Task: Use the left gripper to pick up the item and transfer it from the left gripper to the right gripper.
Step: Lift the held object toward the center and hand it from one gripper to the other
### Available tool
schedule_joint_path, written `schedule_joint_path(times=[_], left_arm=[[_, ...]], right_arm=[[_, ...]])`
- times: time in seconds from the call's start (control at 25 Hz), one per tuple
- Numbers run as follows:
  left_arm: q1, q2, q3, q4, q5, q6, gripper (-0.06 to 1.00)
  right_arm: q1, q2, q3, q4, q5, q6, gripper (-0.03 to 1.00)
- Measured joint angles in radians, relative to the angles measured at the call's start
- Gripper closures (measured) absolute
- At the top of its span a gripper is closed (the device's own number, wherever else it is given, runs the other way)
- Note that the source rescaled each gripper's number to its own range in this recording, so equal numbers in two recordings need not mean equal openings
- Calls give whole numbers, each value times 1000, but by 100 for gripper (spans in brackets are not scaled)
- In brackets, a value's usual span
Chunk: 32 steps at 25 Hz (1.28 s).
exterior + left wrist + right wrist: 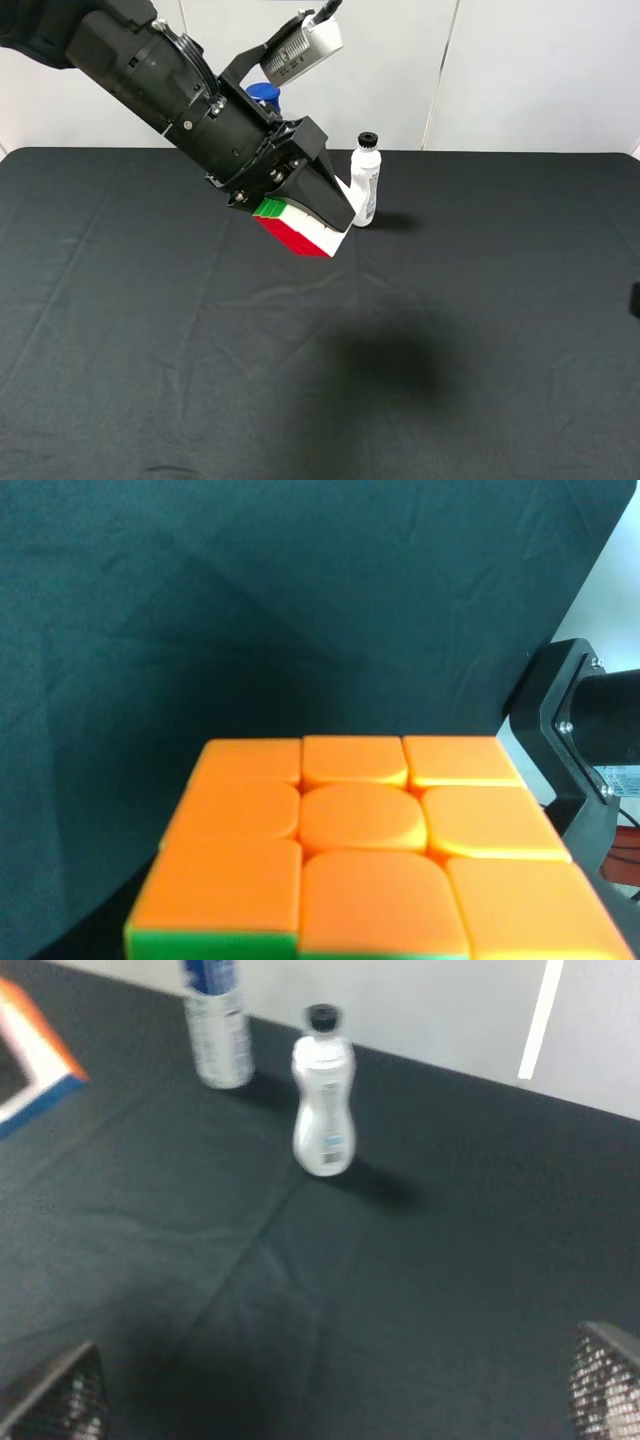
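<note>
Pick-up was complete: the left gripper was clamped on the cube, held clear of the table toward its far edge, and the hand-over remained. The right gripper stood with jaws wide apart and empty. In the high view it was all but cut off at the table's right edge.

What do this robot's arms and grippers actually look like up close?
The left arm is a chunky black tube of jointed sections with small screws, thin black cables and a silver-grey camera bracket. The left gripper ends in black wedge-shaped jaws. Of the right gripper, only two dark fingertips with a dotted grip texture show.
</note>
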Motion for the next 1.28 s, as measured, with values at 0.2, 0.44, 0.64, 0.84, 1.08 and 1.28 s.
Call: schedule_joint_path(times=[0.2, 0.44, 0.64, 0.84, 1.08, 1.28], left_arm=[[0, 0, 0, 0, 2, 0, 93], [0, 0, 0, -19, 2, 0, 93], [0, 0, 0, -34, 2, 0, 93], [0, 0, 0, -41, 2, 0, 93], [0, 0, 0, -43, 2, 0, 93], [0, 0, 0, -44, 0, 0, 93]], right_arm=[[151, 141, 0, 0, -88, -48, -3], [299, 350, -63, -1, -147, -75, -3], [401, 534, -159, -24, -200, -84, -3], [510, 675, -194, -51, -281, -100, -3], [621, 760, -198, -84, -417, -103, -3], [645, 800, -198, -87, -517, -103, -3]])
